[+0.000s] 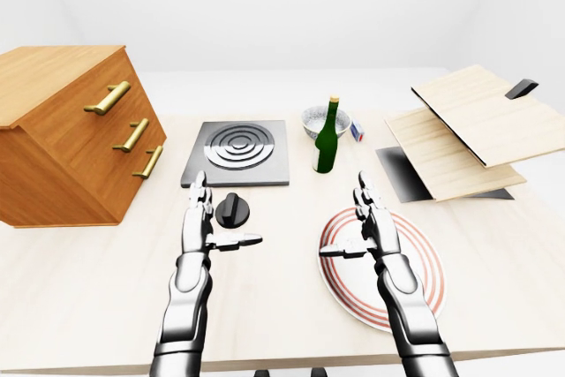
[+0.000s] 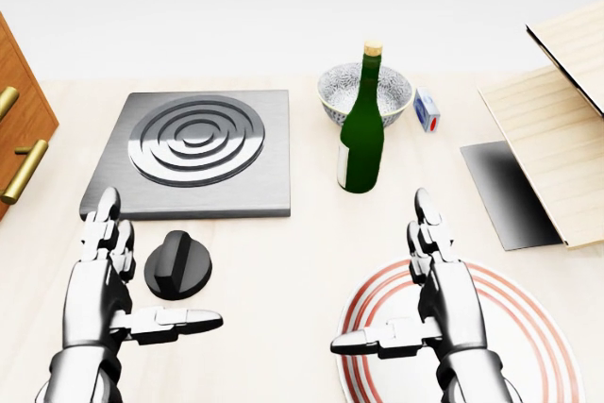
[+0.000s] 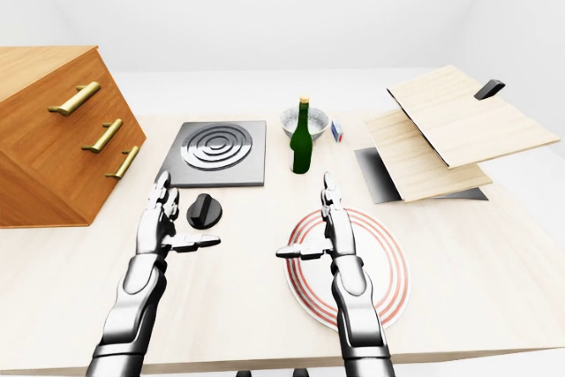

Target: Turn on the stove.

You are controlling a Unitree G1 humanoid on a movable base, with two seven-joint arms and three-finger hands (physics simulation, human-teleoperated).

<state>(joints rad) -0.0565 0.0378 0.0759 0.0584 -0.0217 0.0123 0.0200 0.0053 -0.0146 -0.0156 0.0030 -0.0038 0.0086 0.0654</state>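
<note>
Left hand (image 2: 113,294) flat, fingers spread, thumb out, grips nothing. Black stove knob (image 2: 178,267) on counter just right of its fingers, above thumb; stove (image 2: 193,154) beyond. Knob likely rigid, smooth; pinch raised centre ridge, twist. Right hand (image 2: 425,304) likewise spread over plate (image 2: 543,346).

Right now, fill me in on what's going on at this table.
Nothing is held yet. The left robot hand hovers open just left of the black stove knob, which sits below the hotplate in the head view. The right robot hand hangs open over the red-ringed plate. A green bottle stands upright beside a bowl.
</note>
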